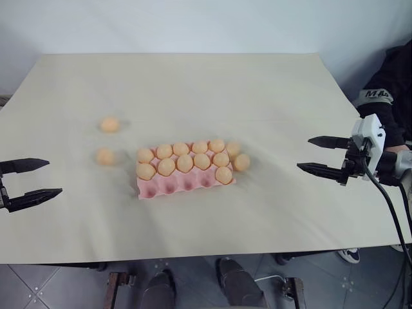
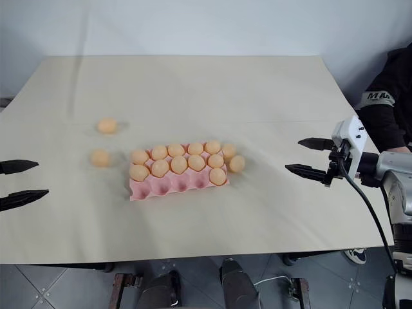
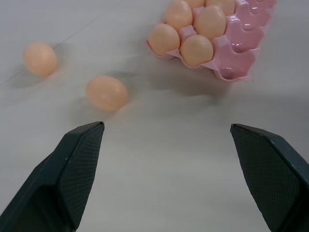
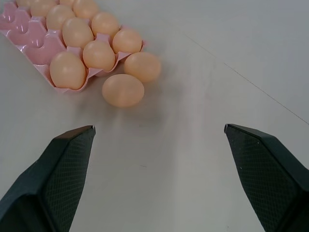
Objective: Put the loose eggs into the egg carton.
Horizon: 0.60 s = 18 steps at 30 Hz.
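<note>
With both the left gripper (image 1: 27,183) and right gripper (image 1: 324,155) released and empty, we judge that next comes reaching for a loose egg (image 1: 105,156) right of the egg carton (image 1: 161,189) at frame centre.

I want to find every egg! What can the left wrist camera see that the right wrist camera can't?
Left wrist view alone: two loose eggs lying apart on the table, one nearer the left claw at and one farther off, beside one end of the egg carton.

Right wrist view alone: two other loose eggs lying on the table against the carton's opposite end, ahead of the right claw.

Both: the pink carton with eggs in its cups and some empty cups, the pale table, and a wide-open claw.
</note>
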Motion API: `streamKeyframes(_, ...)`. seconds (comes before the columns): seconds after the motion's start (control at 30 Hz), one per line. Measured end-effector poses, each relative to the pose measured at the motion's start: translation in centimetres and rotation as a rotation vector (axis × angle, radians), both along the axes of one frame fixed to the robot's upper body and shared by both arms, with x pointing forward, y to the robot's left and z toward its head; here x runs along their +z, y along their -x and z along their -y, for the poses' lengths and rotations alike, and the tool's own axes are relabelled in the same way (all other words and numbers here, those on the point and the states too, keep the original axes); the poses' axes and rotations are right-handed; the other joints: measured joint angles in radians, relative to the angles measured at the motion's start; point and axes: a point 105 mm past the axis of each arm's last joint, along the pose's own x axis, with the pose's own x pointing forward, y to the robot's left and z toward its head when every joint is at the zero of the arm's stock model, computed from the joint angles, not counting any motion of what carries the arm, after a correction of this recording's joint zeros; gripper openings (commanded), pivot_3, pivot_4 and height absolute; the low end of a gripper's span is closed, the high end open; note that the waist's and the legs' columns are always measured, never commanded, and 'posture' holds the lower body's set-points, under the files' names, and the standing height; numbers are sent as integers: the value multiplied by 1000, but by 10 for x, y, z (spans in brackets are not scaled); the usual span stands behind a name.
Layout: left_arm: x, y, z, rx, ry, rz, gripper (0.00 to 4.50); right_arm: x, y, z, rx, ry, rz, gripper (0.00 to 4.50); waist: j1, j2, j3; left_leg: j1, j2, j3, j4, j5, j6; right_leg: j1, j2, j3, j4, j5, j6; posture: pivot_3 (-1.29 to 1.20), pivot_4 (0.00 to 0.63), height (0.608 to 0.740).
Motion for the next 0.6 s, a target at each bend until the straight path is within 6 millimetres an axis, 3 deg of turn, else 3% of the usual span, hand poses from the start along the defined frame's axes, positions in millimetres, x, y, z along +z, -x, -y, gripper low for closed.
streamKeyframes(0.5, 14, -1, 19, -141, 177, 96, 4467, 6, -3, -2, -17, -3, 13, 4500, 2, 0, 0, 0, 0, 0, 1, 0, 0, 0, 0, 0, 1, 0, 1, 0, 150, 740)
streamKeyframes(0.6, 14, -3, 24, -163, 197, 123, 4467, 10, -11, -11, -33, -47, 40, 4500, 1, 0, 0, 0, 0, 0, 1, 0, 0, 0, 0, 0, 2, 1, 1, 0, 150, 740)
